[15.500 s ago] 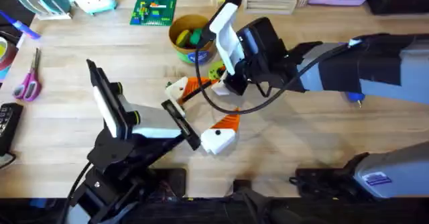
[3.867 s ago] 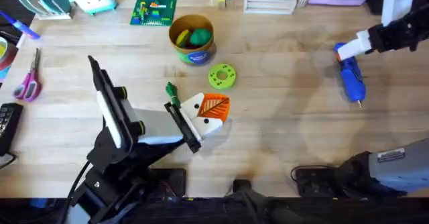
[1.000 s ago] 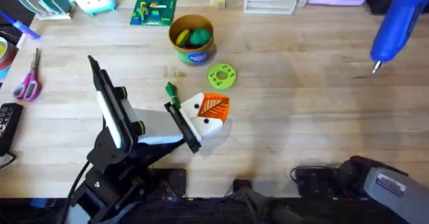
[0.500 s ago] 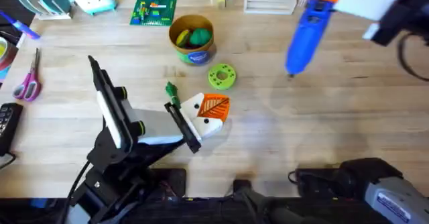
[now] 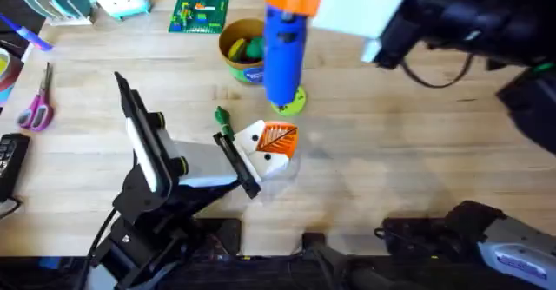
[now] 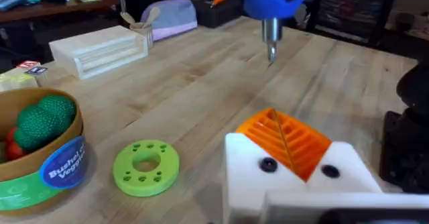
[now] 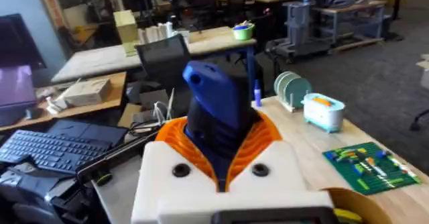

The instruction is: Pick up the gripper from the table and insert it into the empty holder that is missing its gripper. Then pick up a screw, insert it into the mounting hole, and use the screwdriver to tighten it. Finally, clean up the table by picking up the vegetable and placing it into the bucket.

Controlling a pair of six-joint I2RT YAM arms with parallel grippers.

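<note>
Two claws engaged: step in hand is screw tightening, driver in transit to the work.

My right claw [image 7: 224,158] is clamped on the screwdriver [image 5: 283,54], held upright and high over the middle of the bench [image 5: 417,160], tip [image 6: 270,44] pointing down, well clear of the holder [image 6: 295,177]. My left claw [image 5: 233,160] is shut on nothing above the middle of the bench, with the orange gripper [image 6: 288,141] seated in its holder. Next I judge the tip must descend squarely onto the screw head [image 6: 268,164]; misalignment risks a slip. The vegetable [image 5: 222,121] lies beside the holder; the bucket [image 5: 247,52] stands toward the far edge.
</note>
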